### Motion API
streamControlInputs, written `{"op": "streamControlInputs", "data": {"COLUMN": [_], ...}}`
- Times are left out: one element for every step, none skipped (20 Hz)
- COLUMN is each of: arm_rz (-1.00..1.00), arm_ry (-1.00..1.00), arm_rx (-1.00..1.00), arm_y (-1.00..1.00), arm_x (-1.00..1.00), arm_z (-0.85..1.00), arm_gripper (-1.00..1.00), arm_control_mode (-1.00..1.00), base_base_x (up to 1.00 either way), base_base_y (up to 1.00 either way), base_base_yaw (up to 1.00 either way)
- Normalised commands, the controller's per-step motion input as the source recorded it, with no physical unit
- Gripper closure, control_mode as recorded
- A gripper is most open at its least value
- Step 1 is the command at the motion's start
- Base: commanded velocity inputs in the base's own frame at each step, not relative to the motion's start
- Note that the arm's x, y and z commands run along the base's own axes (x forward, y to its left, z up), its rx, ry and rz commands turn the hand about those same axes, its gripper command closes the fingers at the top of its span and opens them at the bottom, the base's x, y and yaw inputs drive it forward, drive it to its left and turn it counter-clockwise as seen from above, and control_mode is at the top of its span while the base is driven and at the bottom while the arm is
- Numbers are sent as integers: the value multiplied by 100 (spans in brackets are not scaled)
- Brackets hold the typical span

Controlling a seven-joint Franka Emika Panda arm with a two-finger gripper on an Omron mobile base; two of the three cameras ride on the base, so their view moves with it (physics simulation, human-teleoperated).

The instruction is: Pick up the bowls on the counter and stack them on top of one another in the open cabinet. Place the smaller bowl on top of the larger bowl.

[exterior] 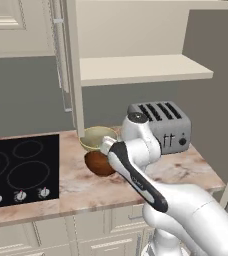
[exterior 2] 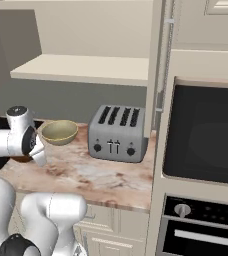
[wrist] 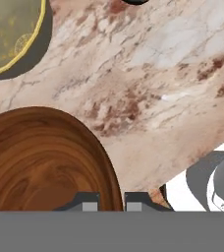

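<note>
The smaller bowl (exterior: 98, 164), glossy dark brown, sits low over the counter (exterior: 186, 165) just in front of the larger bowl (exterior: 97, 137), which is pale olive-beige. In the hand view the brown bowl (wrist: 40, 162) has its rim running between the two fingertips of my gripper (wrist: 111, 202), which is still open around that rim. The beige bowl (wrist: 8, 34) lies beyond it at the upper left. From the right base view the beige bowl (exterior 2: 59, 131) stands free beside my hand. The open cabinet's shelf (exterior: 141, 67) hangs above the bowls.
A silver four-slot toaster (exterior: 161, 125) stands right of the bowls. A black cooktop (exterior: 21, 170) lies to the left. A tall cream cabinet panel (exterior: 73, 65) comes down at the left of the beige bowl. A dark built-in oven (exterior 2: 206, 135) fills the wall at the right.
</note>
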Motion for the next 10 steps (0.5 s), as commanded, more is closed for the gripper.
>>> {"op": "streamControlInputs", "data": {"arm_rz": [-27, -28, -28, -29, -30, -31, -29, -28, -27, -27], "arm_ry": [-9, -13, -11, -9, -7, -6, -6, -3, 0, 0], "arm_rx": [-6, -11, -13, -16, -16, -13, -11, -10, -8, -7], "arm_y": [-44, -50, -42, -24, -11, -20, -26, -30, -35, -35], "arm_x": [0, 0, 0, 6, 14, 21, 21, 27, 39, 44], "arm_z": [100, 94, 84, 84, 78, 81, 76, 64, 47, 26], "arm_gripper": [100, 100, 100, 100, 100, 100, 100, 100, 100, 100], "arm_control_mode": [-100, -100, -100, -100, -100, -100, -100, -100, -100, -100], "base_base_x": [0, 0, 0, 0, 0, 0, 0, 0, 0, 0], "base_base_y": [0, 0, 0, 0, 0, 0, 0, 0, 0, 0], "base_base_yaw": [0, 0, 0, 0, 0, 0, 0, 0, 0, 0]}}
